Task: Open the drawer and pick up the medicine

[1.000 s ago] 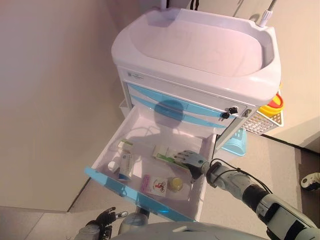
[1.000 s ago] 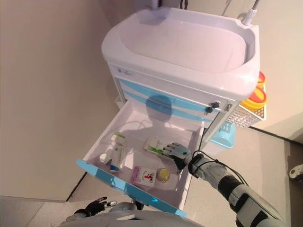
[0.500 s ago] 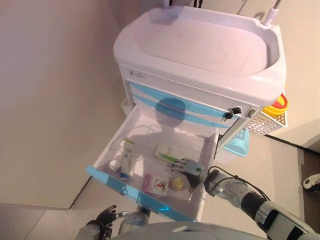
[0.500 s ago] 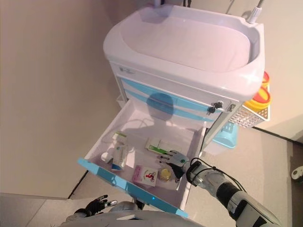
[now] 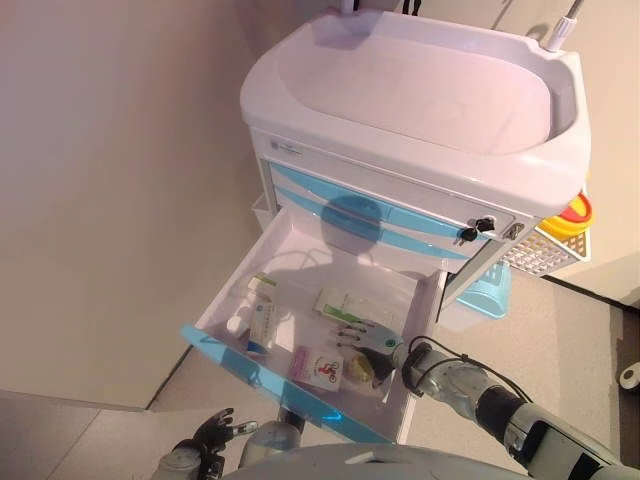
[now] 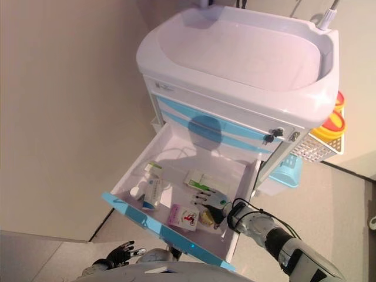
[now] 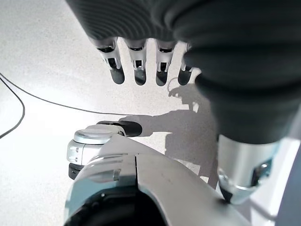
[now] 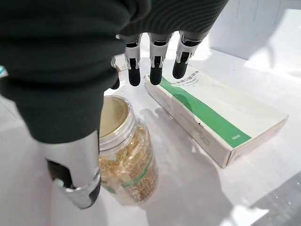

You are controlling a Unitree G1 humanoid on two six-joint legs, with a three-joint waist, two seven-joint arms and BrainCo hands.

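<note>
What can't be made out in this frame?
- Bottle: the right hand covers most of it in both eye views; in the right wrist view the thumb hides one side, so contact is unclear.
- Small items in the drawer's left corner: too small to identify.
- Yellow container: the cart top hides most of it.

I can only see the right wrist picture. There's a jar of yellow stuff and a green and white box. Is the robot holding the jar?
Observer: Not yet. From above, the right hand hangs open over the jar in the open drawer.
Child: Is there more medicine in there?
Observer: Yes. A pink packet lies beside the jar, near the blue drawer front.
Child: What's the other hand doing?
Observer: The left hand hangs open over the floor, holding nothing.
</note>
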